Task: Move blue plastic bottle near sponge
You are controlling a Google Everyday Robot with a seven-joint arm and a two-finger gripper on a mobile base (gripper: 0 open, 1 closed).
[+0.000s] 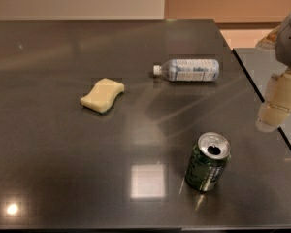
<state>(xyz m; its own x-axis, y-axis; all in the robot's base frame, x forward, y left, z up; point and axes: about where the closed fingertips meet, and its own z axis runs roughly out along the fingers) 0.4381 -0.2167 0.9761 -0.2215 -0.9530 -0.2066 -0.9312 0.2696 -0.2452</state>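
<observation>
Blue plastic bottle (186, 70) on its side upper centre, sponge (102, 94) well apart at left, green can (207, 162) upright lower right; gripper (274, 108) at right edge, state unclear.

Gripper (275, 106) partly beyond the right edge

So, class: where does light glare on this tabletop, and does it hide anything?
Camera view: a square glare patch on the dark table left of the green can, a small hotspot near the bottom-left corner; neither covers the blue plastic bottle, the sponge, or the gripper at the right edge.
</observation>
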